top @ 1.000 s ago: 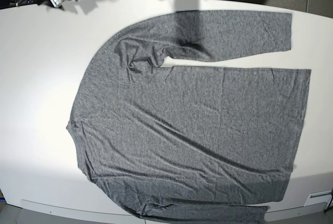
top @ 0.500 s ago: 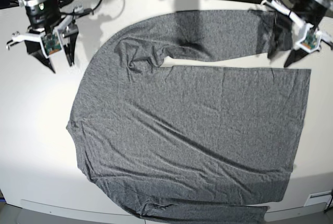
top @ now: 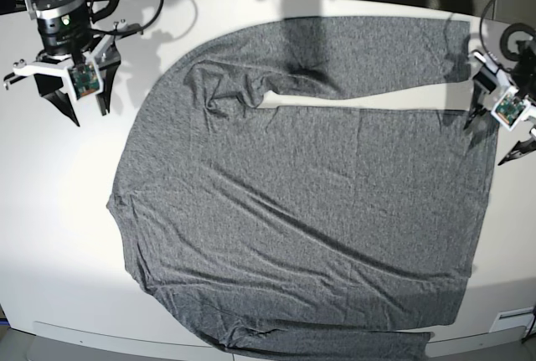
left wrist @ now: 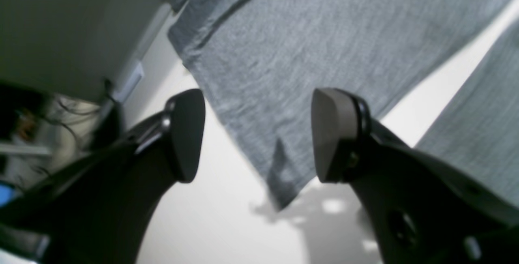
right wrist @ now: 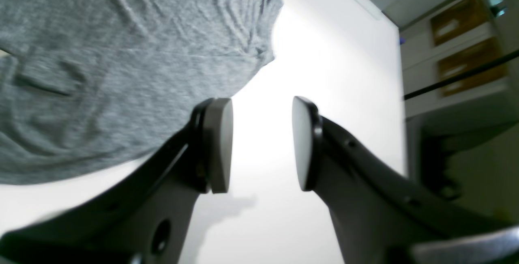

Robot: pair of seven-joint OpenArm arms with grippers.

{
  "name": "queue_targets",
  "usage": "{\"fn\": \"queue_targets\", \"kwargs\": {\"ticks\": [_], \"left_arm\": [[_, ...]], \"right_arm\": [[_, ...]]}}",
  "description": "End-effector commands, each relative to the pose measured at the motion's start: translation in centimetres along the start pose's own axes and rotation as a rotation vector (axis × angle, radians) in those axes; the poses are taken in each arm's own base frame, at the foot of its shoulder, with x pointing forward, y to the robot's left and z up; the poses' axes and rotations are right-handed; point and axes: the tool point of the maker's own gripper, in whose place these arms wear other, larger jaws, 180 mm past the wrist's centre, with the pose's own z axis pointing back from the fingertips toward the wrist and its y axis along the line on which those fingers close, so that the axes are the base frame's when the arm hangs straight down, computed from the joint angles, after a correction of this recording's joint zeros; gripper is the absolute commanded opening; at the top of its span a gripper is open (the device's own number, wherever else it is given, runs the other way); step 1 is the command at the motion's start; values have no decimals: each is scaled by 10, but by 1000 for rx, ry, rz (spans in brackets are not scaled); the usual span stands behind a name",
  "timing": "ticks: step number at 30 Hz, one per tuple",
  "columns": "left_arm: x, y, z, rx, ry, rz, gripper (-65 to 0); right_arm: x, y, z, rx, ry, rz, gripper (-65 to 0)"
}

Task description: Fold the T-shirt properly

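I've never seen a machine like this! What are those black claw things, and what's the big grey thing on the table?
It's a robot with two arms. One picture looks down from above; the other two come from small cameras on each wrist, peering between its fingers. The big grey thing is a long-sleeved T-shirt spread flat on a white table. The left gripper is at the shirt's edge by a sleeve end. The right gripper is over bare table. Both are open, holding nothing.

One T-shirt (top: pixel 301 202) (grey), two grippers, one table (top: pixel 50 210).
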Motion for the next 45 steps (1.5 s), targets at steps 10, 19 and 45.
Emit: {"fn": "queue_targets", "kwargs": {"ticks": [10, 19, 45], "left_arm": [[-55, -26, -2, -203, 2, -362, -251], [-96, -46, -48, -269, 107, -506, -251], [-154, -47, -58, -361, 220, -536, -650]], "right_arm": [[9, -7, 2, -28, -36, 34, -404], [2, -5, 3, -36, 2, 3, -404], [16, 66, 12, 347, -92, 176, -403]]}}
